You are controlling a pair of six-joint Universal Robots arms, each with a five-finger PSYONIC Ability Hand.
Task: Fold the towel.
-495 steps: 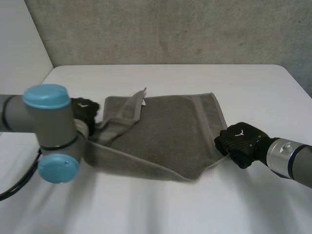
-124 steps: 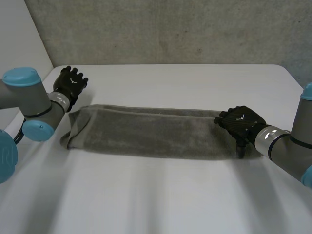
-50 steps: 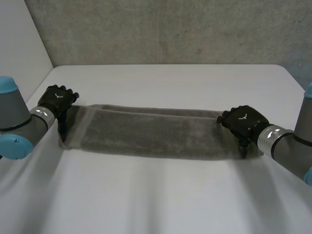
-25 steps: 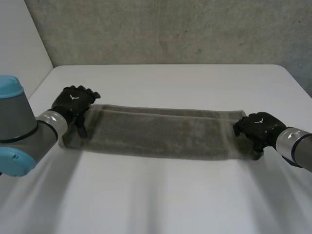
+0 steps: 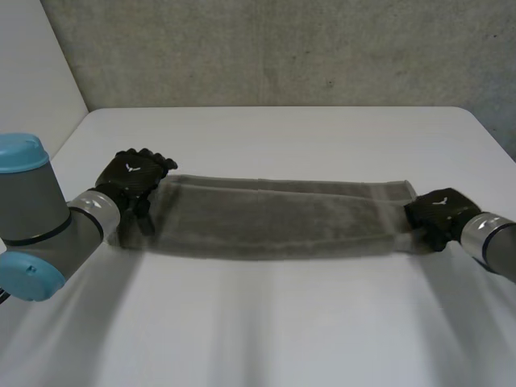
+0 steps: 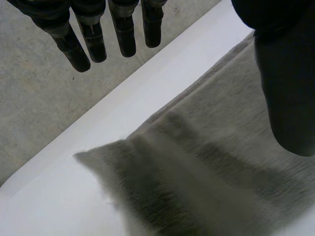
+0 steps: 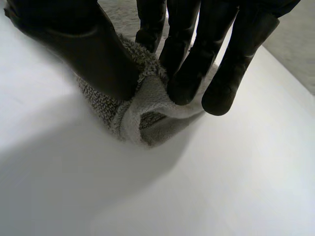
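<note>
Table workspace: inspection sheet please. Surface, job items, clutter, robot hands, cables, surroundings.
surface: white table, no spills seen.
job's things: grey towel, a long narrow band lying flat across the table, doubled lengthwise.
clutter: nothing seen.
robot hands: left robot hand at the towel's left end, fingers straight, open, nothing gripped; right robot hand pinches the towel's right end between thumb and fingers.
cables: nothing seen.
surroundings: rough grey wall behind the table; white panel at the far left.
</note>
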